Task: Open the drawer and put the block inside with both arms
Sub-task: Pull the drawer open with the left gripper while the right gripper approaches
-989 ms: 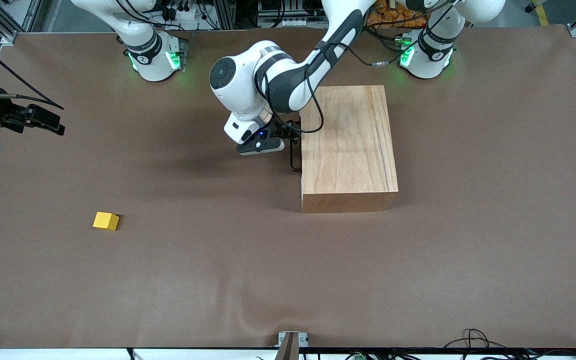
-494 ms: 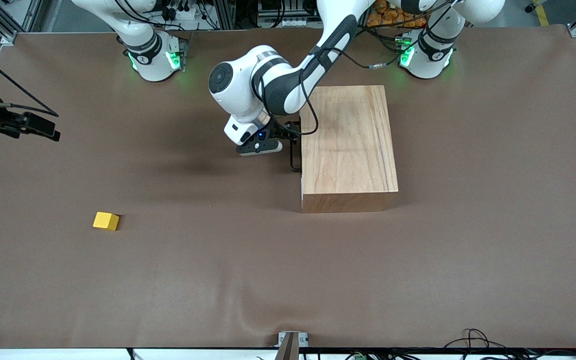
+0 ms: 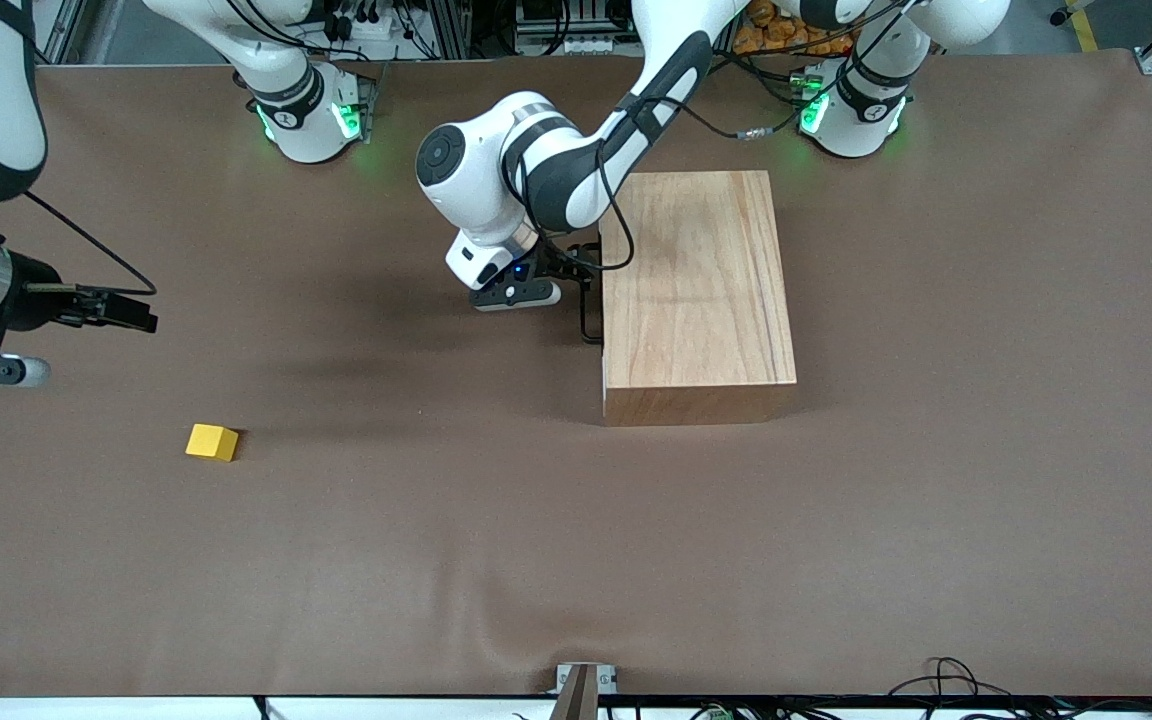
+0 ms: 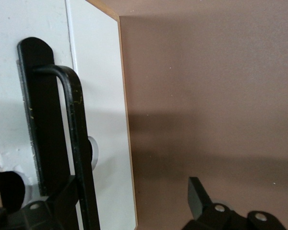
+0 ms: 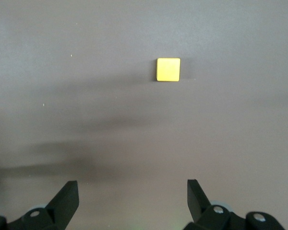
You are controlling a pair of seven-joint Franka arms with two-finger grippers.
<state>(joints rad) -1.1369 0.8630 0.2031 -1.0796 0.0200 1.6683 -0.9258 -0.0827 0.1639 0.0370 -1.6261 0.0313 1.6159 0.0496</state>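
Left gripper [image 3: 581, 275]: fingers spread apart, one on each side of the black U-shaped handle [image 4: 76, 143] on the drawer's white front [image 4: 101, 120], not clamped. The drawer sits closed in the wooden box [image 3: 698, 295]. Right gripper [image 5: 132, 201]: fingers wide apart, empty, hovering above the brown table [image 3: 576, 560] near the yellow block [image 3: 212, 441], which lies toward the right arm's end, well apart from the box.

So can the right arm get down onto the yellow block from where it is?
Probably yes. The right gripper hangs with jaws open over bare table, the block lies alone nearby, and the left gripper is busy at the drawer handle.
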